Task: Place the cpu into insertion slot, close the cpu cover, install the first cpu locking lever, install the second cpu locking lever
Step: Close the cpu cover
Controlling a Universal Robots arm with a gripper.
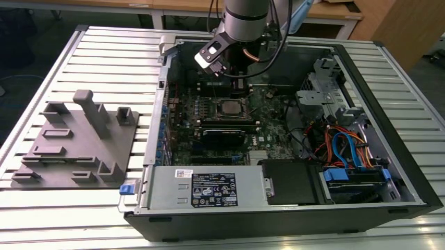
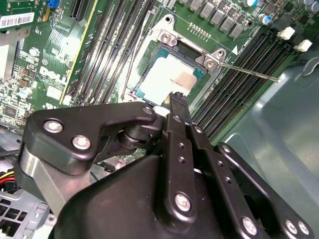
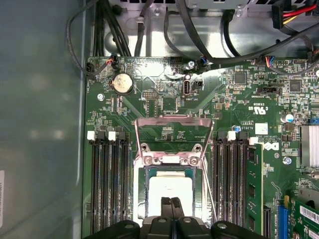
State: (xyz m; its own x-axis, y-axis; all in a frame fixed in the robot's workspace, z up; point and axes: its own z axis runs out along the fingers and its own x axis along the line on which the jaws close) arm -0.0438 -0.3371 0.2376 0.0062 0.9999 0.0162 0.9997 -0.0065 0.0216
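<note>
The cpu (image 3: 171,191) is a silver-grey square lying flat in the insertion slot (image 3: 142,199) on the green board; it also shows in the second wrist view as the cpu (image 2: 167,77) and in the exterior view as the cpu (image 1: 228,108). The cpu cover (image 3: 172,121), a thin silver frame, stands swung open behind the slot. A thin locking lever (image 2: 249,72) sticks out sideways, unlatched. My gripper (image 3: 172,204) is shut with nothing between its fingers, its tips (image 2: 175,97) just above the near edge of the cpu. In the exterior view my gripper (image 1: 231,73) hangs over the back of the open case.
Long black memory slots (image 3: 107,189) flank the socket on both sides. A coin battery (image 3: 122,83) and black cables (image 3: 199,40) lie beyond the cover. The case wall (image 3: 40,124) runs close by. A grey fixture block (image 1: 76,146) sits on the table at the exterior view's left.
</note>
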